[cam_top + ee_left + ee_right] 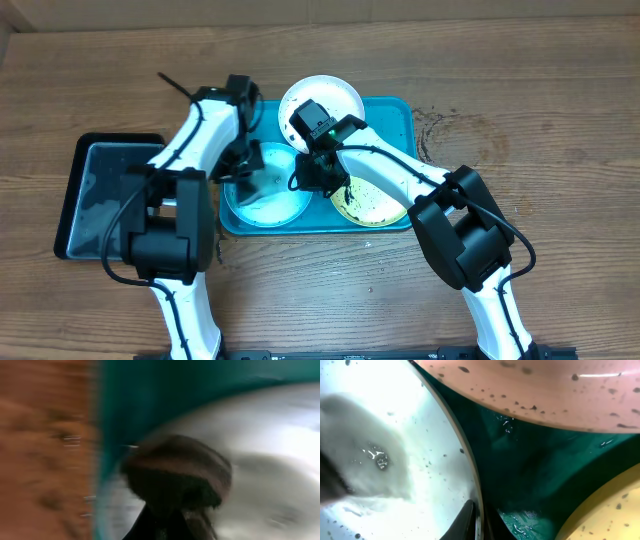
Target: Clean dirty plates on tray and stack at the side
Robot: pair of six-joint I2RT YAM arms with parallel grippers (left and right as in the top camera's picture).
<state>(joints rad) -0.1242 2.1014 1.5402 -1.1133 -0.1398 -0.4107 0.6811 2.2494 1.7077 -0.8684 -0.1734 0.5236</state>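
I find the teal-rimmed plate (270, 205) lying in the near-left part of the turquoise tray (395, 108), with both arms working on it. The left gripper (245, 165) is clenched on a dark brown pad (175, 472), pressed down inside the plate's far-left rim. The left wrist view is too blurred for me to say whether the pad is a sponge or a brush head. The right gripper (318, 178) stands at the plate's right edge, and its jaws are closed and appear to pinch that rim, steadying it. The dish therefore lies to the right of and nearer than the pad, and its speckled centre extends that way toward the pinched rim. I judge that the next wiping stroke should run rightward across it. The white plate (335, 95) sits far, the yellow-green-rimmed plate (380, 205) right, and both are specked. The black tray (70, 190) lies well to the left.
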